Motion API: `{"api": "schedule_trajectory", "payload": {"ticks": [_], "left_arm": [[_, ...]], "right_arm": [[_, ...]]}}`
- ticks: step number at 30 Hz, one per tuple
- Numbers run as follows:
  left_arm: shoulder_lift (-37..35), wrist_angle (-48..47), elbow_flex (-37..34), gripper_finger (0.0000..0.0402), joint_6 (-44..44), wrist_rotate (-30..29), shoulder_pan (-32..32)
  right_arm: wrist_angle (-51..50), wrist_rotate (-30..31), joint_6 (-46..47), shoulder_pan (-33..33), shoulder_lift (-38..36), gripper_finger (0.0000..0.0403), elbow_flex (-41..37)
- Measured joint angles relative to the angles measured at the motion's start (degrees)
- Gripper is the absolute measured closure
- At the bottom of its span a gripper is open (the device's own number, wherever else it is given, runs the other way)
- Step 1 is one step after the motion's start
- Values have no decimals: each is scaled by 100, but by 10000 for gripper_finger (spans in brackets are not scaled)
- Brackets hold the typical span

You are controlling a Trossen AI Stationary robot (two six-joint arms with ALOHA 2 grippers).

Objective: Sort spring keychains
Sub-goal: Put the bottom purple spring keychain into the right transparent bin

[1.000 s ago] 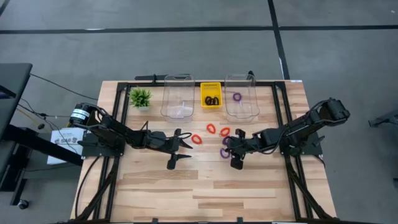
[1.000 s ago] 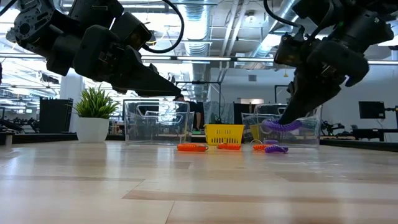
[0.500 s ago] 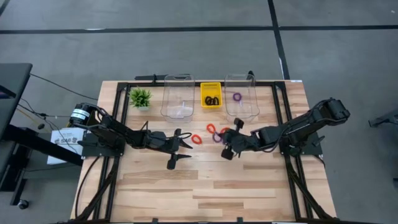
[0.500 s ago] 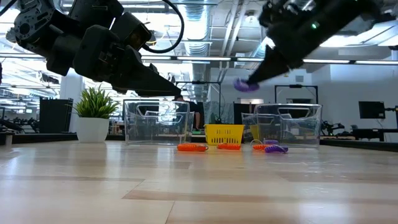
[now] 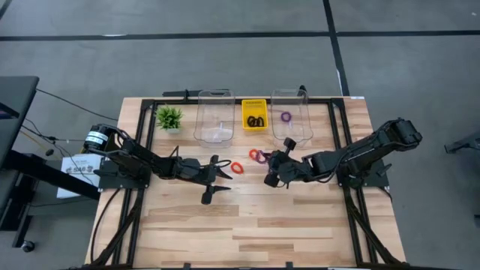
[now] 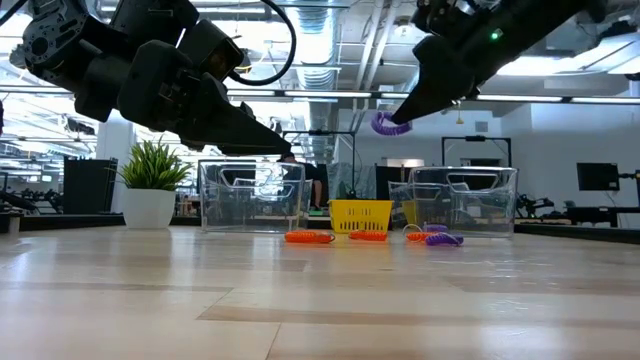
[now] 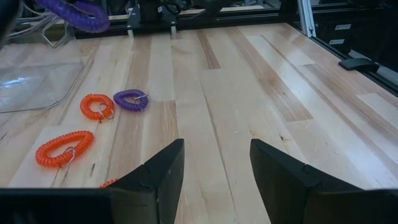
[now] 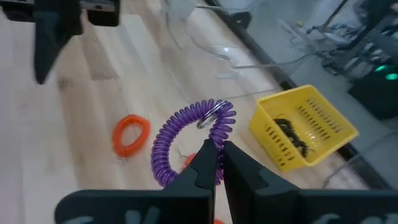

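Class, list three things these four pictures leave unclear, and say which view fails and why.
1. Count of black coiled keychains in the yellow slotted basket: high view, too small.
2. Left end effector: low view, its fingertips merge with the dark background.
3. A red coiled keychain: left wrist view, mostly hidden behind a dark finger.

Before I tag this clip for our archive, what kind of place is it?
Probably a robotics lab in an industrial hall: exposed ceiling ducts, a wooden table on a concrete floor, and monitors behind.
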Motion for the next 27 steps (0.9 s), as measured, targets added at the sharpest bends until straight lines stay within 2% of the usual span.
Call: {"api": "schedule_trajectory", "payload": {"ticks": [4,8,13,24,27], "left_arm": [[0,0,0,220,0,1,0],[0,0,0,220,0,2,0],[0,0,0,220,0,2,0],[0,0,0,220,0,1,0],[0,0,0,220,0,0,0]], "right_arm": [[-178,496,-89,-156,0,396,0],[-570,1211,584,-448,0,397,0],[-940,1148,1087,-840,0,398,-1],[-1144,1026,1105,-1721,-32,397,-2],[-1212,618,1044,-2103,-148,397,-2]]}}
